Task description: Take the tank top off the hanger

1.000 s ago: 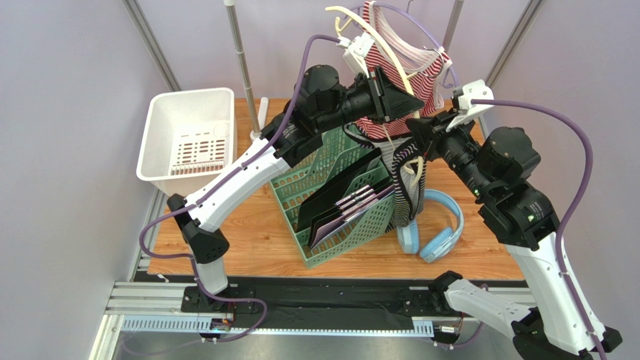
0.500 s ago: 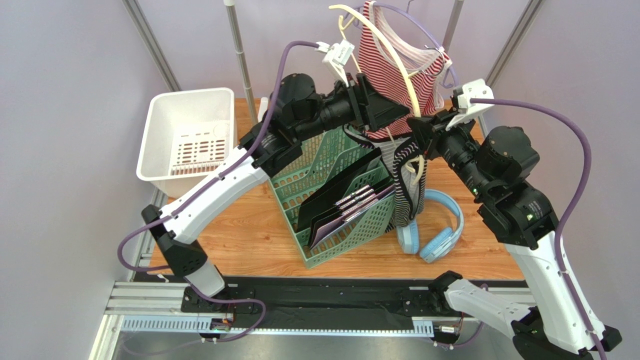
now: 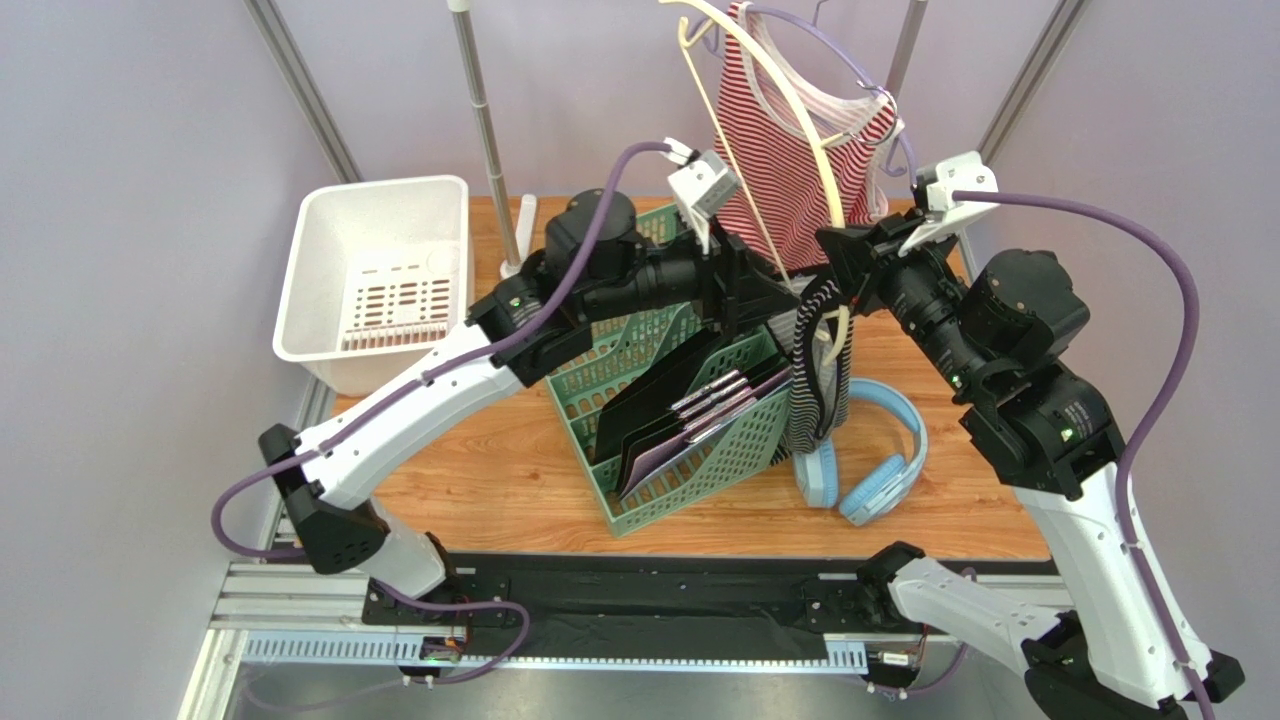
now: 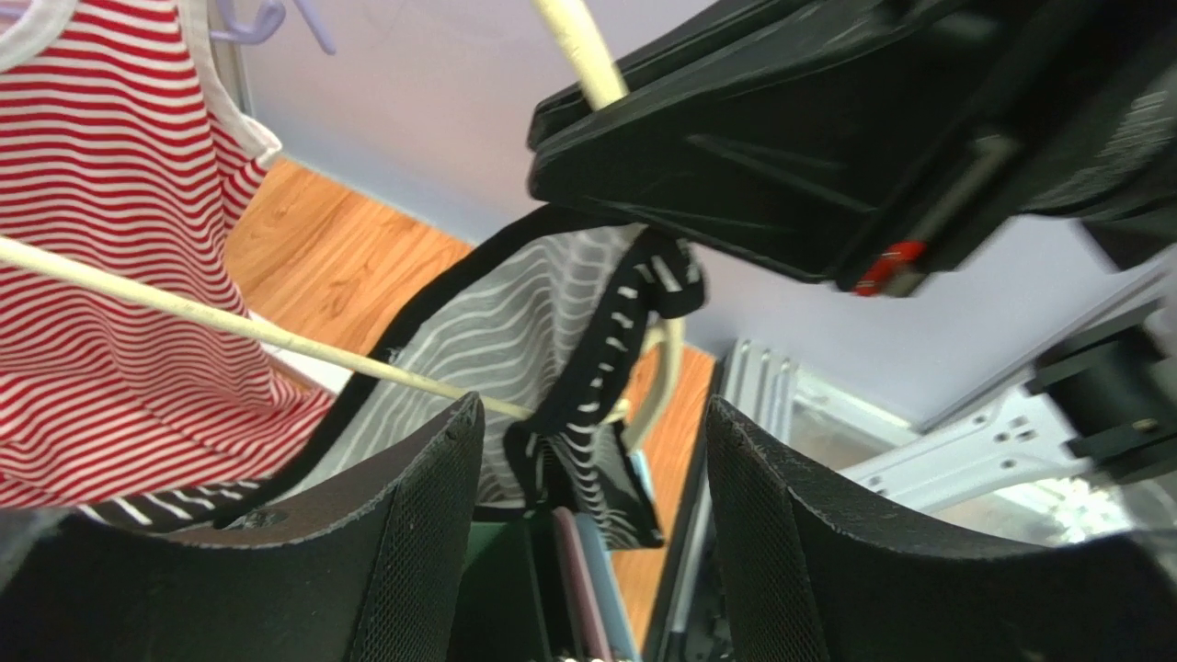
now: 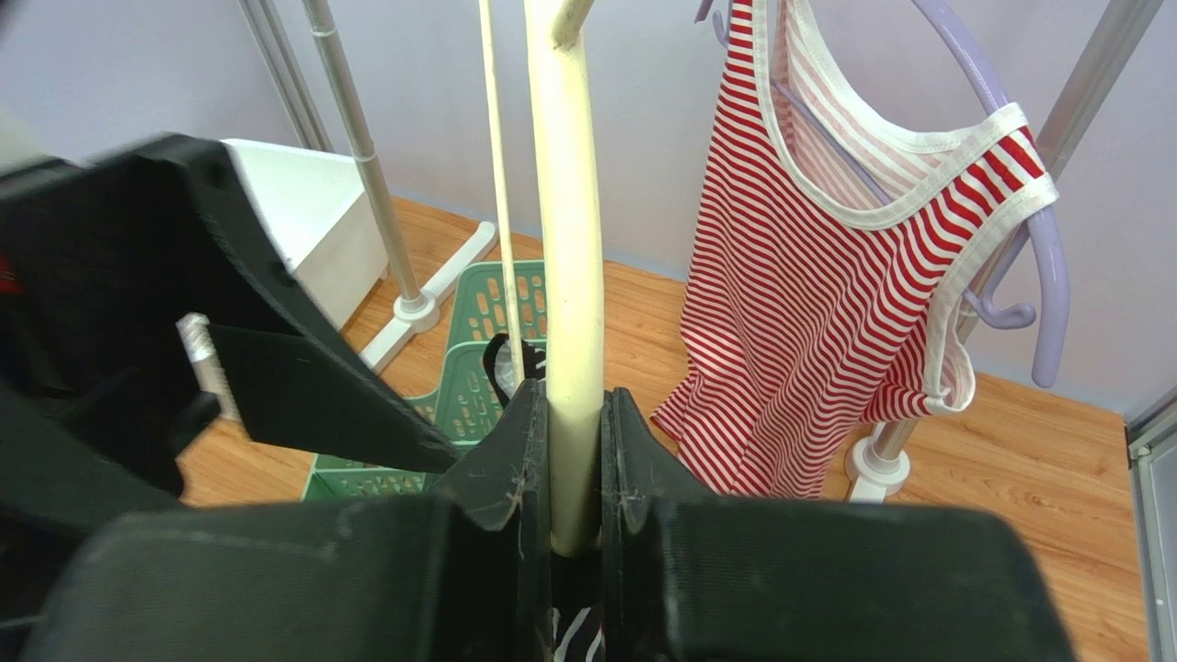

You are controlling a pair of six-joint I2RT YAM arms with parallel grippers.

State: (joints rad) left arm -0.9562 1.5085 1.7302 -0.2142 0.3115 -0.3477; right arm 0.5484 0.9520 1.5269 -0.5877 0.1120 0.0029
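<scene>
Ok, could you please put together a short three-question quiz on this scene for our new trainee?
1. True or false: the right gripper is shut on the cream hanger.
2. Multiple choice: the red-striped tank top hangs on A) a purple hanger, B) the cream hanger, C) no hanger at all.
3. Fill in: the left gripper has its jaws ____ and grips nothing.

Key: 1 true; 2 A; 3 open.
</scene>
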